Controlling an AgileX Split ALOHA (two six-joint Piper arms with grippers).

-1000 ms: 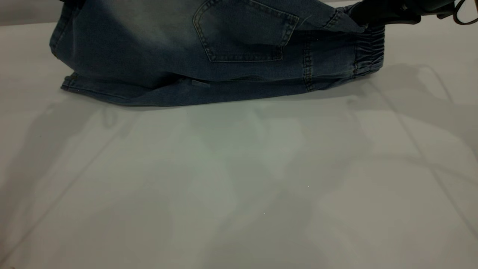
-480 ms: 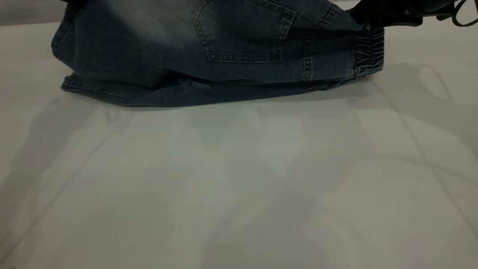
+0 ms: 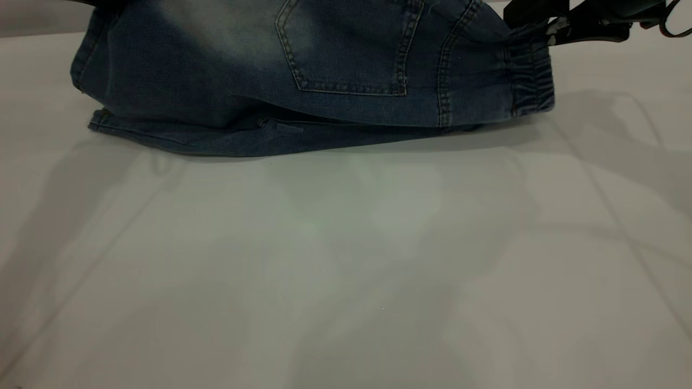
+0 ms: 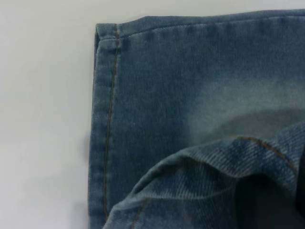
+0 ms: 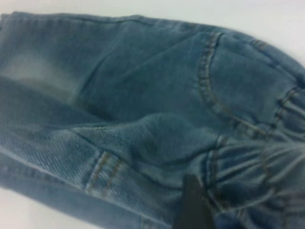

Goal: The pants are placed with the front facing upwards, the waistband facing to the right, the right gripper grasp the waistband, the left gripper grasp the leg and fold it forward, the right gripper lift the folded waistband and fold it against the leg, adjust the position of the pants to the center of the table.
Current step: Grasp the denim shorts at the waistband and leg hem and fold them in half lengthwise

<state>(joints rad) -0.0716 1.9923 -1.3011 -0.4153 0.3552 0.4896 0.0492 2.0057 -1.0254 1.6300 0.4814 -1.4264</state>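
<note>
The blue denim pants (image 3: 324,54) lie at the far edge of the white table (image 3: 346,259), their far half lifted and carried over the near half, back pocket showing. The gathered waistband (image 3: 532,75) is at the right end. My right gripper (image 3: 532,24) is opening at the waistband's upper layer; its dark finger (image 5: 193,205) presses into the pleats (image 5: 267,176). My left gripper (image 4: 286,200) is shut on the leg, a raised fold of denim (image 4: 205,167) draped over its dark finger (image 4: 267,205). The leg's hem (image 4: 107,95) lies flat below.
A wide bare stretch of tabletop (image 3: 346,302) lies between the pants and the near edge, crossed by faint shadows of the arms. A black cable (image 3: 673,21) loops off the right arm at the top right corner.
The lifted layer with the back pocket has come forward and lower over the bottom layer. The upper waistband now hangs over the lower waistband. The bottom hem stayed in place.
</note>
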